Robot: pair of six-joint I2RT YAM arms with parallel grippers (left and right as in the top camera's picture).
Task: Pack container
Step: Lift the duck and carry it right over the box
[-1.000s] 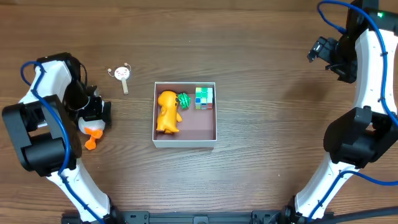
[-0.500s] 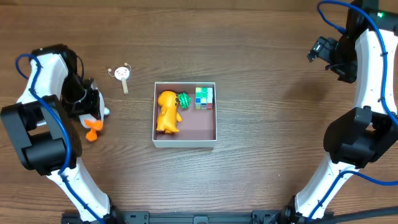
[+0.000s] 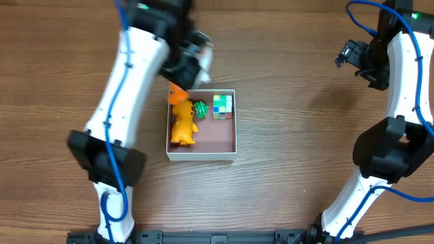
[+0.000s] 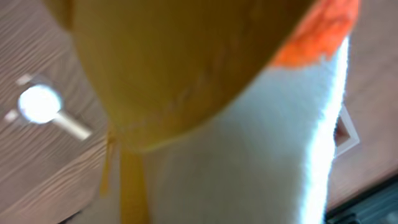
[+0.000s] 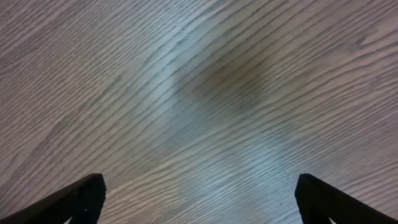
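left arm has swung off the left side of the table and now reaches across to the top-left corner of the container (image 3: 201, 157). it took the plush toy (image 3: 178, 91) with it. right arm is where it was, and so are the toys in the box.

left gripper (image 3: 192, 68) is clamped on the plush toy, which hangs off the table surface. the toy's orange end sits over the container's top-left corner, just above the orange toy animal (image 3: 183, 127). overhead can't tell whether the two touch. the toy's white body shows beside the gripper on the side away from the box. in the left wrist view the toy fills nearly the whole frame, blurred white fabric with orange and yellow patches, so the fingers themselves are hidden. a small white round thing on a stick (image 4: 40, 106) lies on the wood off to the left in that view. a white edge at the right of that view looks like a container corner, but it's too blurred to be sure.

container sits at table centre, flat on the wood. inside it:
- orange toy animal along the left wall
- small green toy (image 3: 199, 108) just beside it near the top wall
- colour cube (image 3: 222, 106) in the top-right corner
- lower right of the pinkish floor is bare

right gripper (image 3: 349, 54) is at the far right, well apart from the container. its jaws are spread wide, with both tips at the bottom corners of the right wrist view and only wood grain between them.
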